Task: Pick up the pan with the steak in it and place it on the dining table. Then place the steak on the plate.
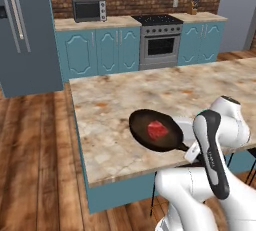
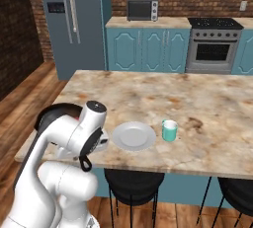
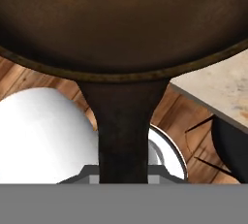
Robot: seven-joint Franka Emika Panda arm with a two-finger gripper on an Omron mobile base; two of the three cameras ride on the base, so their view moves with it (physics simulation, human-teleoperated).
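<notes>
- The white arm is bending low at the near edge of the beige marbled stone bench [image 1: 125,95], its jaws [image 3: 124,177] clenching the handle of the round black cast-iron pan [image 1: 155,131].
- The pan is sitting level above the bench's near edge, carrying the small red steak [image 1: 157,129] at its middle.
- The round pale plate [image 2: 133,136] is lying on the bench beside the arm.

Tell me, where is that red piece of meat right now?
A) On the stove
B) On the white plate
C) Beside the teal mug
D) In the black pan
D: the left base view shows the steak lying inside the pan, which is over the near edge of the dining table; in the right base view the plate is bare.
</notes>
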